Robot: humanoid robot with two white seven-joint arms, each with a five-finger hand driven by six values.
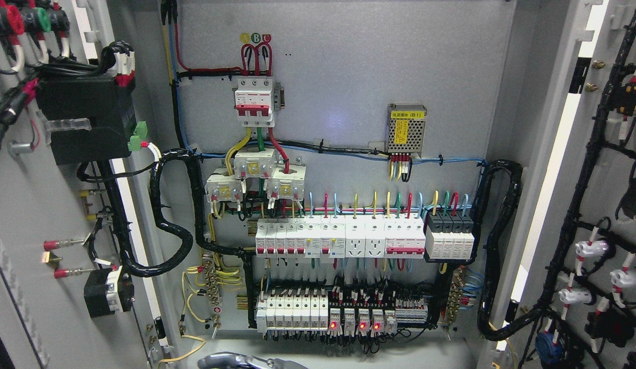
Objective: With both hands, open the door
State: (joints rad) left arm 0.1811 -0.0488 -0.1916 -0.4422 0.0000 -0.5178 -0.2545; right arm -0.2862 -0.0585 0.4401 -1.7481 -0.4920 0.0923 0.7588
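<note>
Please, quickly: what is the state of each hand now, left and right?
One hand shows only partly at the bottom edge; which side it belongs to and its state cannot be told.
No other hand is in view.

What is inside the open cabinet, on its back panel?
The back panel carries a red-handled main breaker, a small power supply, breaker rows and relays with red lights. Wire bundles run along the sides and between the rows.
</note>
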